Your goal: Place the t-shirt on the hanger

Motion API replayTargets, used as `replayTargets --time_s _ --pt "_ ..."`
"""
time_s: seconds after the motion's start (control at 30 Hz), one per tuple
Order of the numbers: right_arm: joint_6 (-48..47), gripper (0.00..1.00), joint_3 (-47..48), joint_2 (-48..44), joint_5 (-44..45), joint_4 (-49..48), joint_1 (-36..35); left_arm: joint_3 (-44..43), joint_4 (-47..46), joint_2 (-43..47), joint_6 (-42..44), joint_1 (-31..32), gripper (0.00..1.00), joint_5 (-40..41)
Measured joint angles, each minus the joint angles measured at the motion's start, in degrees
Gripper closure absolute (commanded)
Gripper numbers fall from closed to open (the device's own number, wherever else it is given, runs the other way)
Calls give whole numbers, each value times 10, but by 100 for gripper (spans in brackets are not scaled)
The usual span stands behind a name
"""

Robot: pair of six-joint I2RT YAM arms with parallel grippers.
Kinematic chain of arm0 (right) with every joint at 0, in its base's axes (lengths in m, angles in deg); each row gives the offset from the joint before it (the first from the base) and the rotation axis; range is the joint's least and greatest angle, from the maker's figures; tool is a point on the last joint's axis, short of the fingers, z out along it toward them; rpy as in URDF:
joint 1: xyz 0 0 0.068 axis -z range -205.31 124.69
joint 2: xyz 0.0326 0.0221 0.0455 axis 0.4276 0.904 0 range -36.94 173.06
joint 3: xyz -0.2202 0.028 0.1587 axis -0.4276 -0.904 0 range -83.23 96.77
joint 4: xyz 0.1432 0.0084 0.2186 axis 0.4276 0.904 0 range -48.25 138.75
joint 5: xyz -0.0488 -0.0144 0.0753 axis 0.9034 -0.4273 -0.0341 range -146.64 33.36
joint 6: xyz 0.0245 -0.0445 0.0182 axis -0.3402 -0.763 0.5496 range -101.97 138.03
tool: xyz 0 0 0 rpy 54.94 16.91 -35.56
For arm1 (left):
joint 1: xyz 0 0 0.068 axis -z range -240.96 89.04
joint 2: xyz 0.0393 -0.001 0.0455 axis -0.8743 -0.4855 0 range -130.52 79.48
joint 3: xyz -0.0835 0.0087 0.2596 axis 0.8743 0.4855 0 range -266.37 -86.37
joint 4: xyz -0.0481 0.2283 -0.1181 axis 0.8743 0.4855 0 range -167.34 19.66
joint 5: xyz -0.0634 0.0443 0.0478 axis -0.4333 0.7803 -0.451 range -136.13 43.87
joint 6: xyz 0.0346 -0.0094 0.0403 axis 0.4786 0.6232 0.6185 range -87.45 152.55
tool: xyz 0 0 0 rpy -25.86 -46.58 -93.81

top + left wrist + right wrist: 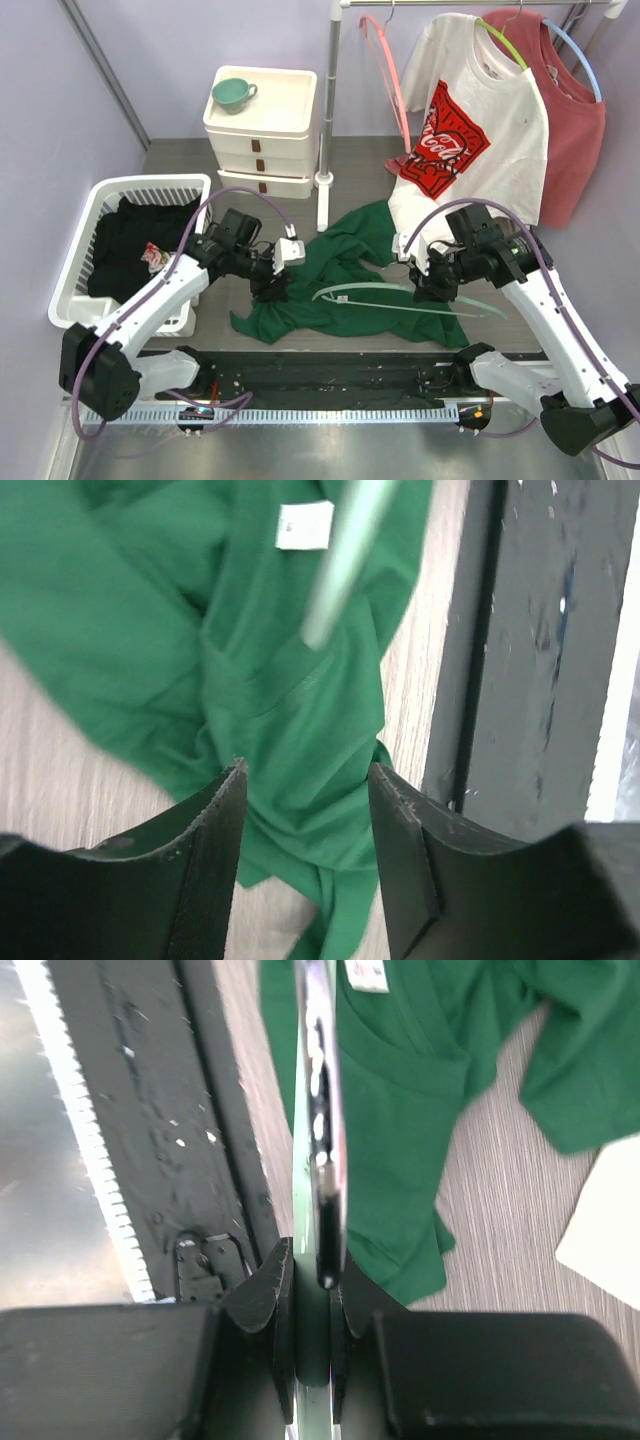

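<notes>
The dark green t-shirt (340, 275) lies crumpled on the table between the arms, its white neck label (304, 525) showing. The pale mint hanger (400, 298) rests across it, arch toward the back, one end (340, 570) poking into the left wrist view. My right gripper (436, 288) is shut on the hanger (312, 1160) near its silver hook (322, 1110). Above the shirt's left part, my left gripper (272, 290) stands open, green cloth (300, 740) showing between its fingers, nothing held.
A white basket (90, 215) holding dark clothes sits at the left. A white drawer unit (262, 130) with a teal cup (233, 93) stands behind. A rack post (326, 150) carries a white printed shirt (470, 130), a red shirt (575, 120) and a pink hanger (385, 70).
</notes>
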Motion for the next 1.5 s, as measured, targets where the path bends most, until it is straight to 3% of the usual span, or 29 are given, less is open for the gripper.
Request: replayTargets --time_s 0.2,0.4,0.57,0.67,0.7,0.83,0.93,1.5 --pt "16 99 -38 28 37 -17 3 6 -13 -71 89 16 59 -15" --pt "31 99 -47 59 43 -57 4 5 -36 -127 154 33 54 7" --pt "30 99 -47 63 41 -66 5 5 -73 -158 180 35 55 31" --pt "23 99 -45 67 40 -64 5 5 -92 -180 186 35 64 44" --pt "19 99 -43 71 39 -63 5 5 -97 -188 189 36 74 49" --pt "5 99 -35 94 36 -63 9 4 -110 -205 202 36 94 64" --pt "-8 99 -27 111 32 -63 13 2 -110 -204 207 36 100 69" --pt "-108 99 12 177 -47 -63 22 14 -70 -66 242 36 100 55"
